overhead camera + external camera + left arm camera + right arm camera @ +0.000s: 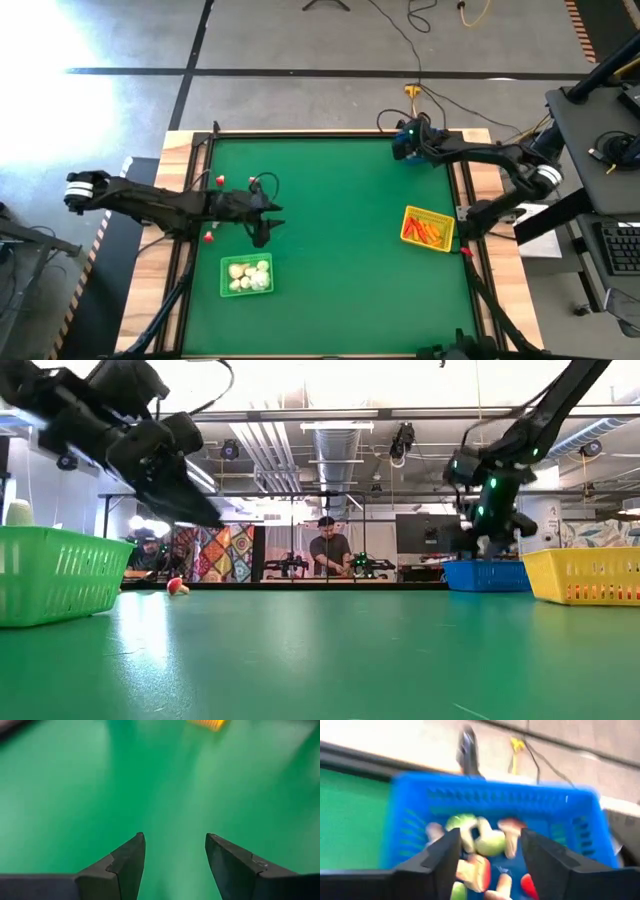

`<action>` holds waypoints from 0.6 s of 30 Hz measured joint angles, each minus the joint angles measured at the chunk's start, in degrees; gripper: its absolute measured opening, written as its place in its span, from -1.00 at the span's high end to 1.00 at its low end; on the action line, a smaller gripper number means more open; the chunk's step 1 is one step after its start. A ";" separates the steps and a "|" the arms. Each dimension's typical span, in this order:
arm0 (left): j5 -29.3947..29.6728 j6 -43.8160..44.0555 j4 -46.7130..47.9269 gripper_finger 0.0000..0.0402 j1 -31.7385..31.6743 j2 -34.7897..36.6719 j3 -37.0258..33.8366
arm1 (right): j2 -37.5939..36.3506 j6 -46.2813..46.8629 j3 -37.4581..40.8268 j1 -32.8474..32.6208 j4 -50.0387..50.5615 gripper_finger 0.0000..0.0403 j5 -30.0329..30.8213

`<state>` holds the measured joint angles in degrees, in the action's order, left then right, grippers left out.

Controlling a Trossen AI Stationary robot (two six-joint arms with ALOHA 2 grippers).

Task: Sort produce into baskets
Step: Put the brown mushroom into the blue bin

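Observation:
My right gripper (pixel 408 142) (pixel 490 851) hangs open over the blue basket (pixel 495 800) at the table's far right corner. Several small red-and-white and greenish pieces (pixel 485 840) lie in the basket below its fingers. My left gripper (pixel 264 232) (pixel 175 851) is open above bare green mat at the left, with nothing between its fingers. The green basket (pixel 246 276), just nearer than it, holds whitish bulbs. The yellow basket (pixel 428 228) at the right holds orange sticks. Small red pieces (pixel 219 180) (pixel 208 237) (pixel 178 587) lie loose on the mat near my left arm.
A raised black frame (pixel 330 133) borders the green mat. The wide middle of the mat (pixel 350 250) lies between the baskets. Cables (pixel 412 95) run on the floor beyond the far edge. People (pixel 328 550) sit in the room behind the table.

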<state>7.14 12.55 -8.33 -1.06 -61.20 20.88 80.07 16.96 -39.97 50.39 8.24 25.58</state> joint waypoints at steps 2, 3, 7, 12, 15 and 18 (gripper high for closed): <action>1.70 0.73 12.91 0.05 0.00 0.61 4.41 | -3.70 -0.69 0.00 -1.85 -0.10 -0.10 -0.06; 2.70 1.62 19.18 0.05 0.00 0.78 6.64 | -5.61 -1.18 0.00 -3.13 -0.09 -0.13 -0.07; 2.88 10.96 46.38 0.05 -0.17 0.48 14.89 | -13.41 -3.22 0.00 -11.14 -0.02 -0.22 -0.06; 2.93 23.06 67.40 0.05 -0.17 -1.38 20.47 | -19.55 -4.10 0.00 -24.99 -0.30 -0.24 -0.07; 0.95 24.33 71.61 0.05 -0.35 -3.07 20.66 | -20.35 -4.20 0.00 -32.66 -0.88 -0.21 -0.07; -4.62 24.53 74.55 0.05 -2.15 -6.20 20.23 | -20.01 -4.35 0.00 -38.62 -1.52 -0.20 0.81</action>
<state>2.52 37.08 66.22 -3.21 -67.39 41.11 60.06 12.61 -39.97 11.77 6.73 26.39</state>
